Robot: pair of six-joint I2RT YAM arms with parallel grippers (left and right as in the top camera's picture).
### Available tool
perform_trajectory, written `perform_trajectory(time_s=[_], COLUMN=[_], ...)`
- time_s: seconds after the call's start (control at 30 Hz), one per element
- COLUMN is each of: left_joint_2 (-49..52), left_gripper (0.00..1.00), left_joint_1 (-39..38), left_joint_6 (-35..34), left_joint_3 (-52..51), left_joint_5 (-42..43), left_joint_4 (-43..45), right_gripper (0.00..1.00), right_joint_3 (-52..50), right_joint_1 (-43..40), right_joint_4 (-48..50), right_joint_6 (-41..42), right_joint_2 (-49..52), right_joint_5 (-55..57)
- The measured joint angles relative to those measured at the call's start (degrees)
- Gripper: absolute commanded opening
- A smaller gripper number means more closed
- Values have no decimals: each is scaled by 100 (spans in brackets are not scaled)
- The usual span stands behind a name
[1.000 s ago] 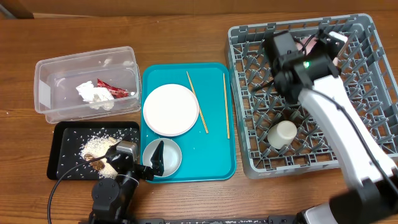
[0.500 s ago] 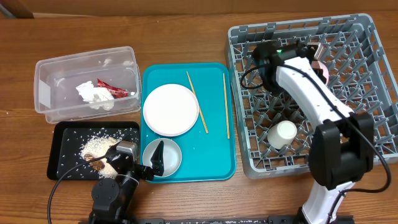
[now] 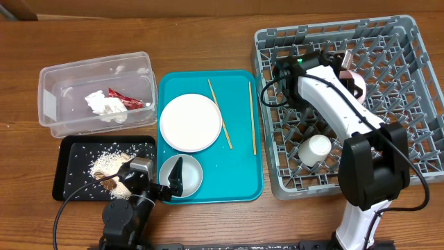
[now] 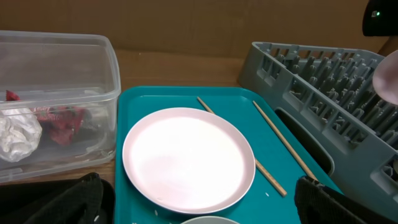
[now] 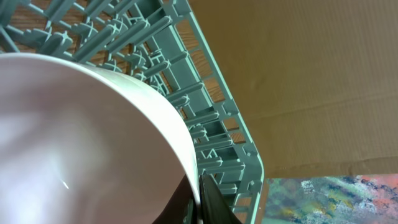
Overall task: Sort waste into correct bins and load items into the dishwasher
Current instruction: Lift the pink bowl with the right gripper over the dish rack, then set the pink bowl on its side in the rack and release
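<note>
My right gripper is over the grey dish rack, shut on the rim of the pink bowl. In the right wrist view the fingers pinch the bowl's edge above the rack. My left gripper is open over the white bowl on the teal tray; the left wrist view shows its fingers spread wide. The pale plate and two chopsticks lie on the teal tray. Napkin and red wrapper sit in the clear tub. Rice lies in the black tray.
The teal tray sits between the bins and the rack. A white cup stands upside down in the rack's front part. The clear tub and the rack flank the plate in the left wrist view.
My right arm has swung left and down over the rack with the pink bowl in its grip. The left arm has not moved.
</note>
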Motion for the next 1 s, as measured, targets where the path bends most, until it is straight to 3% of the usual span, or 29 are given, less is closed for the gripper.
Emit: perform_trajectory(time_s=[1.0], left_joint_2=[0], left_gripper=[100], left_joint_1=[0], left_joint_6=[0], left_joint_3=[0], left_joint_5=[0], left_joint_4=[0], right_gripper=[4], right_joint_3=[2], right_joint_1=[28], right_joint_4=[1047], right_joint_6=[-896], right_joint_2=[33], right_joint_5=[339])
